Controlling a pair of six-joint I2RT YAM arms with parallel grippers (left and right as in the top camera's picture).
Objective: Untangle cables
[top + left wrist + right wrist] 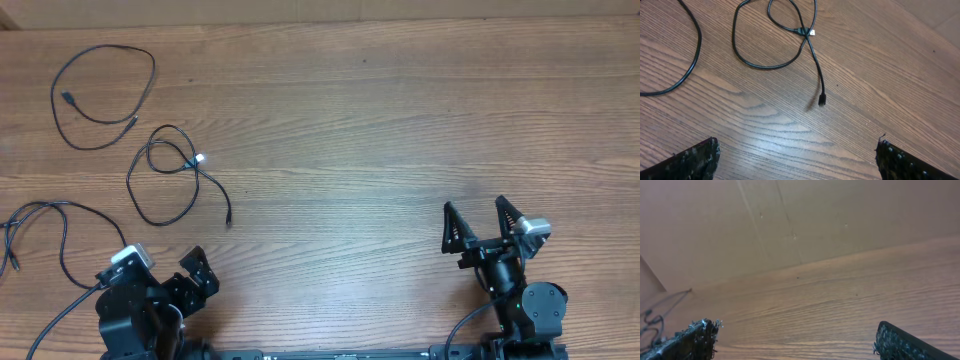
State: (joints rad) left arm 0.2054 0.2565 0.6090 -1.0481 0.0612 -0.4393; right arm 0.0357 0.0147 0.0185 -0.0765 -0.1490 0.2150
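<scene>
Three thin black cables lie apart on the left half of the wooden table. One is a loop at the far left (100,95). The middle one (170,180) has a pale tip (200,158) and a loose plug end. The third (50,235) lies by the left edge. My left gripper (198,272) is open and empty, below the middle cable. The left wrist view shows the middle cable (765,62), its pale tip (811,33) and its plug end (821,100) ahead of the open fingers (797,157). My right gripper (480,222) is open and empty, far from the cables.
Thicker black cables run from the arm bases (60,310) at the front edge. The right wrist view shows bare wood between the open fingers (795,340), a brown wall behind the table, and a faint cable far left (652,317).
</scene>
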